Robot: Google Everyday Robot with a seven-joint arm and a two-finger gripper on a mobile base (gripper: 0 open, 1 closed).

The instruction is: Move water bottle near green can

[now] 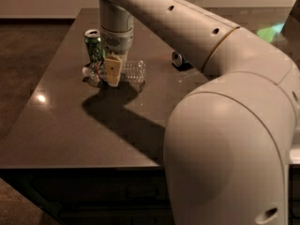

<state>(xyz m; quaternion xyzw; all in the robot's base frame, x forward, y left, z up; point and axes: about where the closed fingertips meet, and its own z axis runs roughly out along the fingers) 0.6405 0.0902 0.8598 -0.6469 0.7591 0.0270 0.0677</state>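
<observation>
The water bottle (pixel 132 72) lies on its side on the dark table (pixel 65 130), its cap end pointing left. The green can (pixel 94 44) stands upright just behind the bottle's cap end, very close to it. My gripper (pixel 111 73) reaches down from the arm above and is opening around the water bottle at its labelled middle. One pale finger (pixel 113 70) shows in front of the bottle. The label is mostly hidden by the gripper.
A blue can (pixel 178 59) lies on its side at the back right of the table, partly hidden behind my arm (pixel 187 27). My large arm body (pixel 225 139) fills the right foreground. The table's left edge borders dark floor (pixel 23 60).
</observation>
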